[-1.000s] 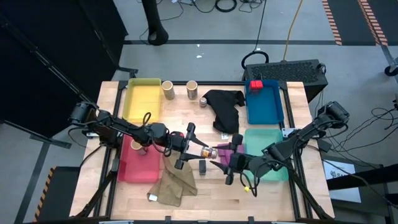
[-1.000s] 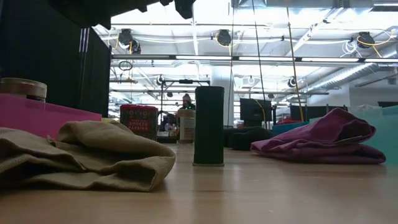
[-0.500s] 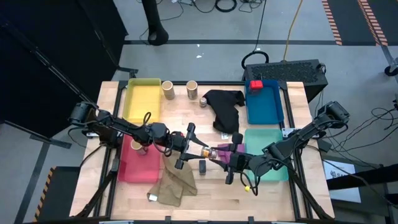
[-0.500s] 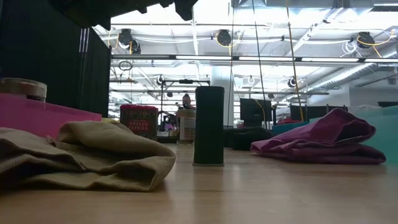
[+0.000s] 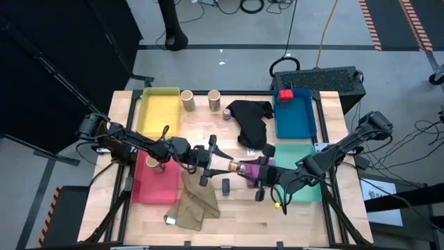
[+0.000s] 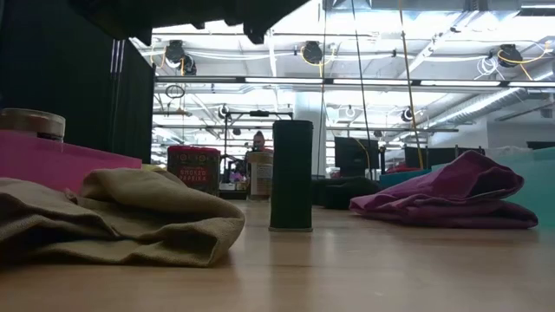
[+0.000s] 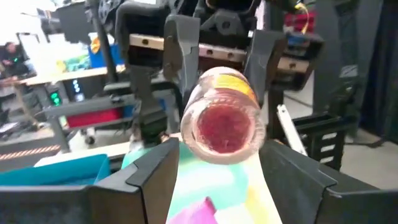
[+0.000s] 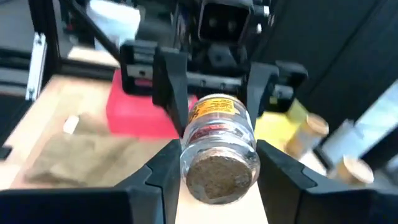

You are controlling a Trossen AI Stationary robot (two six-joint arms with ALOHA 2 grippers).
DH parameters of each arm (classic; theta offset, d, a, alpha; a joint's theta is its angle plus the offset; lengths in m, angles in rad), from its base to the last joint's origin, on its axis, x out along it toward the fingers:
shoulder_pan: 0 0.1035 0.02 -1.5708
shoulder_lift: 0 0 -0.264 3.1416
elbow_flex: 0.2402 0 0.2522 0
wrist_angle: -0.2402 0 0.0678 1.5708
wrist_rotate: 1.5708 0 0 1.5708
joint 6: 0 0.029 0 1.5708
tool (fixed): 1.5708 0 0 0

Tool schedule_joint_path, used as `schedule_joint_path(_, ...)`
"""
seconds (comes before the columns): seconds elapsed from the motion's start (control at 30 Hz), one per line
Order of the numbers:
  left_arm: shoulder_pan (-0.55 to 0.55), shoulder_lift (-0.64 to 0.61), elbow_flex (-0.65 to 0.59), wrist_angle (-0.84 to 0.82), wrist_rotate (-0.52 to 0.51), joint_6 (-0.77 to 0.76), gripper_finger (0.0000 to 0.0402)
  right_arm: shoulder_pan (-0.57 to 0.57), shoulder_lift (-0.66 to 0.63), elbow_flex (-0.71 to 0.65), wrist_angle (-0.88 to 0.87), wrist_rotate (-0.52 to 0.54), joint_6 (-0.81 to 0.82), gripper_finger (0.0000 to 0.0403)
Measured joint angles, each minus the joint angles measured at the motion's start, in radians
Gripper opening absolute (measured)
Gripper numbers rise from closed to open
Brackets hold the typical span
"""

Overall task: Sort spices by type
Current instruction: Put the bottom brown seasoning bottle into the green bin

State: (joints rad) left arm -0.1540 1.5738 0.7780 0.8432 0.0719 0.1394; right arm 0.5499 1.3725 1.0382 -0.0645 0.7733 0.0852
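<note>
Above the table's (image 5: 243,208) middle we see a glass spice jar (image 5: 238,167) lying horizontally between the grippers, right gripper (image 5: 254,171) clamped on one end, left gripper open around the other.

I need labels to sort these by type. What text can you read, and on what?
Red tin, low view: "SMOKED PAPRIKA", only just legible.
Glass jar held in the right claw: yellow label, print too blurred to read.
Tan jar behind the dark block: label unreadable.
</note>
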Motion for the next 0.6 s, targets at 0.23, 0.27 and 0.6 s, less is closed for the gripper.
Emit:
schedule_joint_path(0.23, 0.033, 0.000, 0.000, -0.087, -0.021, -0.001, 0.0230, -0.066, -0.022, 0.220, -0.770, -0.269, 0.493, 0.0146)
schedule_joint_path(0.27, 0.035, 0.000, 0.000, -0.091, -0.036, -0.001, 0.0230, -0.087, -0.012, 0.252, -0.894, -0.343, 0.575, 0.0146)
schedule_joint_path(0.6, 0.036, -0.040, 0.000, -0.098, -0.108, -0.002, 0.0230, -0.212, -0.014, 0.168, -1.370, -0.850, 0.744, 0.0146)
